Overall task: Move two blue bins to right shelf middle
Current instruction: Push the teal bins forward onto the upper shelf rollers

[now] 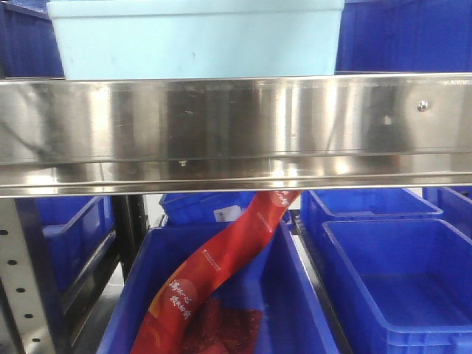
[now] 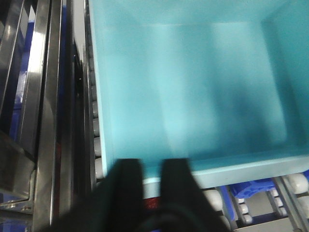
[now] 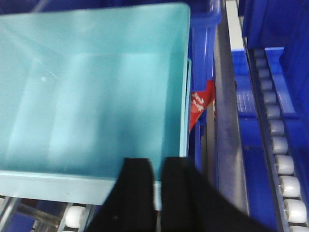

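1. The pale blue bin (image 1: 195, 37) sits on the steel shelf (image 1: 236, 133), at the upper left of the front view; only its lower front wall shows there, plain and smooth, with faint scuffs
2. In the left wrist view the bin (image 2: 193, 92) is seen from above: open top, smooth turquoise walls, flat bare floor, a squared rim. Nothing lies inside it
3. The left gripper (image 2: 152, 169) stands at the bin's near rim. Its two black fingers (image 2: 128, 183) stand side by side along the near wall with a narrow gap between them; the jaws are not pinching the rim of the bin
4. White rollers (image 2: 297, 183) of the shelf track show below the bin's near edge, at the lower right of the left wrist view
5. In the right wrist view the same bin (image 3: 91, 92) fills the left part of the frame, its right wall standing beside a dark blue bin (image 3: 205, 53)
6. The right gripper (image 3: 158, 179) stands at the near rim close to the bin's right corner. The jaws are not pinching the rim, the two black fingers side by side along the wall
7. A red strip (image 1: 214, 273) with printed characters hangs below the shelf into a dark blue bin (image 1: 295, 295) on the lower level; the right wrist view shows a piece of it (image 3: 200, 104) beside the pale bin
8. Further dark blue bins (image 1: 398, 273) stand to the right on the lower level
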Motion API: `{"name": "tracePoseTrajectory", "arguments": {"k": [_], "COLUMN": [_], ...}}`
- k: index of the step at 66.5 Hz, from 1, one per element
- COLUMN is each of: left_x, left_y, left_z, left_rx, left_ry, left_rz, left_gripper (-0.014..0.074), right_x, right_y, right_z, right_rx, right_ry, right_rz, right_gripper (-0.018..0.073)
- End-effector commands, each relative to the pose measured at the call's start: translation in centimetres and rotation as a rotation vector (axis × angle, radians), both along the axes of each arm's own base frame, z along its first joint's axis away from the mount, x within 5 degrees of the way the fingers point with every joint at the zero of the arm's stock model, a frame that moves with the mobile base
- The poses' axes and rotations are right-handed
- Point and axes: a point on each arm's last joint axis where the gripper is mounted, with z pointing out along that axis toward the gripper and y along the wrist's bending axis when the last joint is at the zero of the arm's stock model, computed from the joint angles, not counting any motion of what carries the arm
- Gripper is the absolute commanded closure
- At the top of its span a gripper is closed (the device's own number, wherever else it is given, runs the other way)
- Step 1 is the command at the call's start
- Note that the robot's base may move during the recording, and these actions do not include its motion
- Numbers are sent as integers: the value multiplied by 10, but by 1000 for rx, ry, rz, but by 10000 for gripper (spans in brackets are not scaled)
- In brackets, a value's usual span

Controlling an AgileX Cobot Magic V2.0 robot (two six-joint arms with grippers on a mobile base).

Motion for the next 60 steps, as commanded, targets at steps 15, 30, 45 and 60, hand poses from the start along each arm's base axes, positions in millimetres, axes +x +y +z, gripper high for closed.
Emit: {"name": "tracePoseTrajectory", "arguments": {"k": [15,30,45,60], "left_x": [-15,-35,-64,-98], "left_y": [-1,2,10,20], "left_z": [0,-37,-78,-102], "left_rx": [-39,-102,-142,-183], "left_ry": [-47,-181,-329,-467], "left_rz": [-28,-70,-97,-117], "left_gripper": [707,707,707,707], "right_x": [-5,-19,-34,-62], "right_y": [-1,-8,-11,-19], "right_z": [-6,-25,-60,-98], "right_rx": [-15,-43,-45,-61], "right_ry": [-58,-198,-320,-364], "right_rz": [24,48,108,154], "right_gripper": [722,722,722,722]}}
